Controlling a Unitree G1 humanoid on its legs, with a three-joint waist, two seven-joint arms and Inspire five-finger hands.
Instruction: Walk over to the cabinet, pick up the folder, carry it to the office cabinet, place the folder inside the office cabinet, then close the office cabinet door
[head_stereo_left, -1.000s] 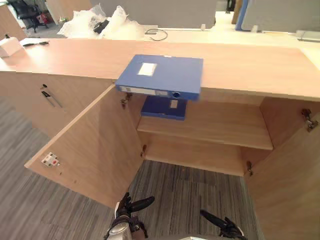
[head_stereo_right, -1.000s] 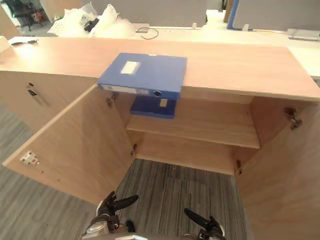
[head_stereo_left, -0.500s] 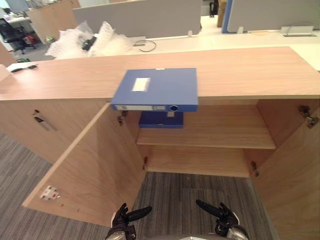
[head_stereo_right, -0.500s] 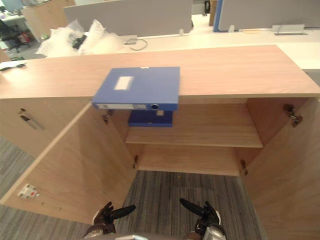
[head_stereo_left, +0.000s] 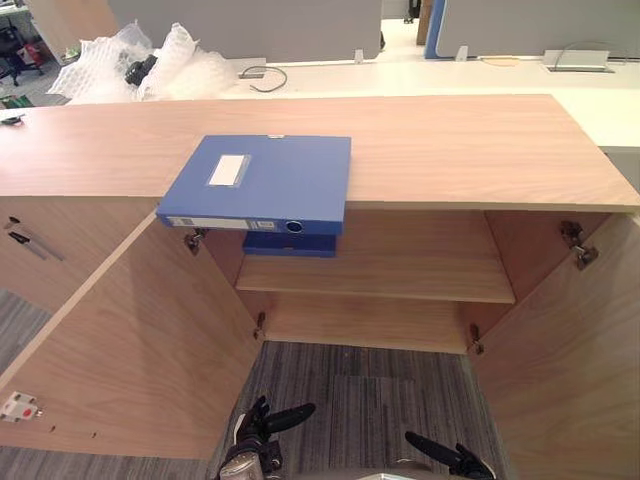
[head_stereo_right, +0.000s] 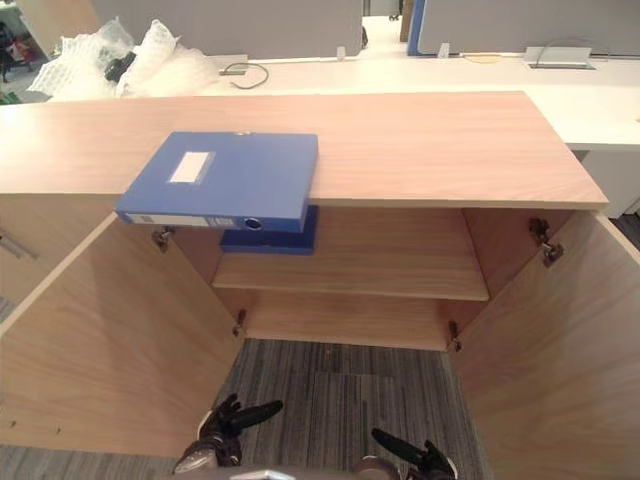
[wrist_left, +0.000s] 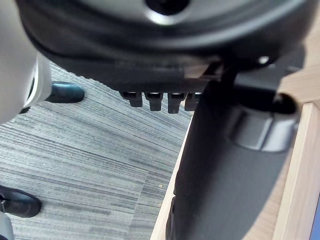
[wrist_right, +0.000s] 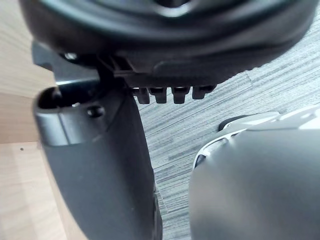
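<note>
Up top, the blue folder (head_stereo_left: 262, 180) lies flat on the cabinet's surface (head_stereo_left: 450, 150), its near edge overhanging the open compartment, above a second folder (head_stereo_left: 290, 243) on the shelf (head_stereo_left: 420, 275). Low over the carpet (head_stereo_left: 350, 385), the left hand (head_stereo_left: 255, 425) and right hand (head_stereo_left: 455, 462) hold nothing, fingers (head_stereo_left: 295, 411) straight and spread.

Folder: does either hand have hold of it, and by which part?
Nothing is held. The blue folder lies on the cabinet top, overhanging its front edge; the left hand and right hand hang low, open and empty.
</note>
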